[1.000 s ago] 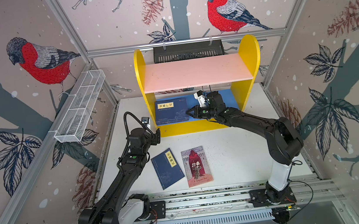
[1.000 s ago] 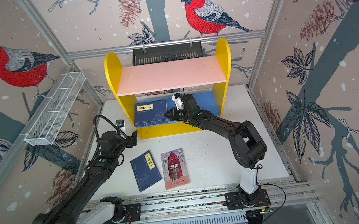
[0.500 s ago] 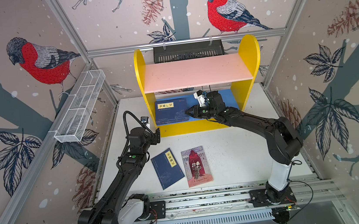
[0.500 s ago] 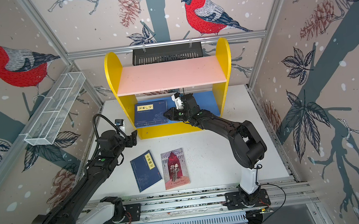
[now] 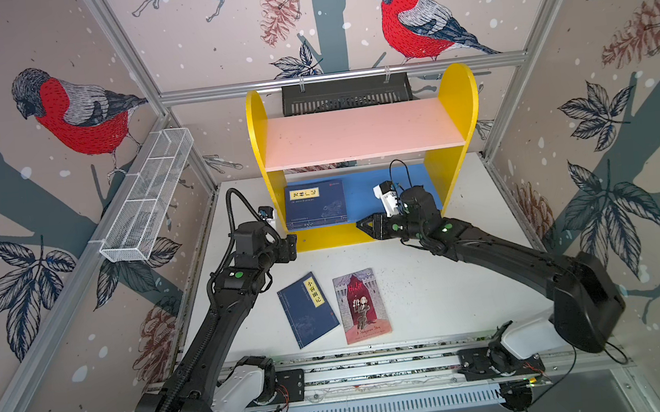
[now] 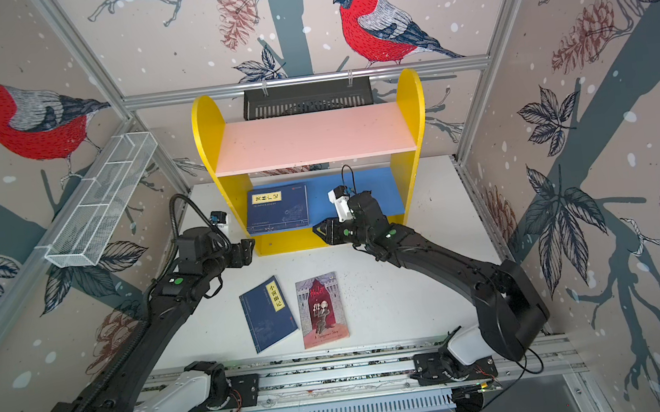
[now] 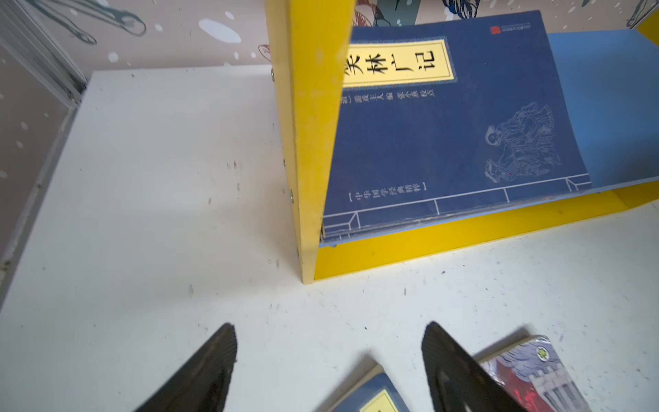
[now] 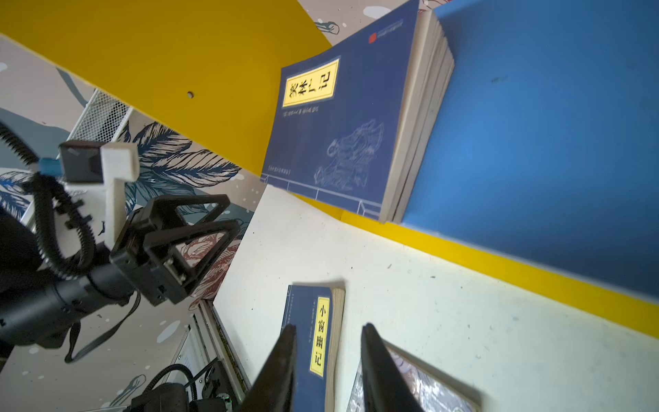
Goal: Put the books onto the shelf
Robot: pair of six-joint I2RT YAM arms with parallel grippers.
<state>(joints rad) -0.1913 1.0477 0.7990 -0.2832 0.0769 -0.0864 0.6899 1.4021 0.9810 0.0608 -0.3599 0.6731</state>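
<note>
The shelf (image 5: 362, 134) stands at the back of the table, with yellow sides, a pink upper board and a blue lower board (image 8: 552, 142). A stack of navy books (image 5: 315, 204) lies flat at the left end of the lower board, also seen as a stack (image 7: 445, 135) in the left wrist view. On the table lie a navy book (image 5: 308, 309) and the red Hamlet book (image 5: 360, 306). My right gripper (image 5: 360, 225) hangs just in front of the shelf's lower edge, open and empty. My left gripper (image 5: 293, 247) hovers open by the shelf's left front corner, holding nothing.
A white wire-mesh tray (image 5: 148, 201) hangs on the left wall. A black slotted basket (image 5: 345, 93) hangs behind the shelf. The arms' base rail (image 5: 379, 371) runs along the table's front edge. Patterned walls close in both sides.
My right gripper has opened and drawn back out of the shelf toward the table's front. The stack stays on the lower board. The left arm has barely moved.
</note>
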